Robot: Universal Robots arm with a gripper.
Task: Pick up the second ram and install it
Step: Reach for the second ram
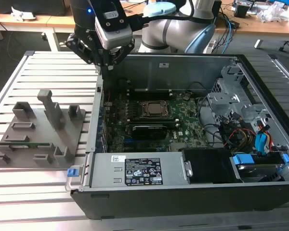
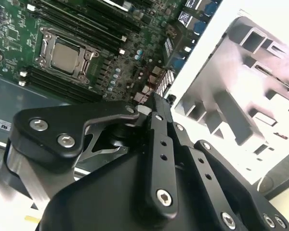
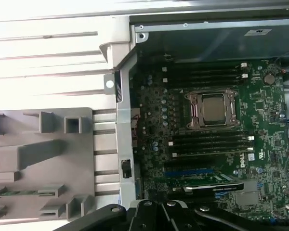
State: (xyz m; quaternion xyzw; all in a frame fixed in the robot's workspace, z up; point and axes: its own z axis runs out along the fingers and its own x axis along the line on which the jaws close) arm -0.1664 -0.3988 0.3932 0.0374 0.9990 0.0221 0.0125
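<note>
Now the black two-finger gripper (image 1: 107,64), fingers drawn together on nothing, hangs above the side wall of the open dark computer case (image 1: 183,72), with free air around it. Well apart, toward the exterior view's left, the thin green second ram (image 1: 33,145) lies slotted in the grey plastic tray (image 1: 43,137).

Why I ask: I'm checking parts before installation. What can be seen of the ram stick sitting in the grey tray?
The second ram is a long, thin green circuit board, seen nearly edge-on, with darker patches along it. It lies level in the grey tray, and its ends appear seated in low slotted blocks. It sits outside the open computer case, toward the exterior view's left. Only the tray touches it. The gripper hangs well apart from it, above the case's corner.
</note>
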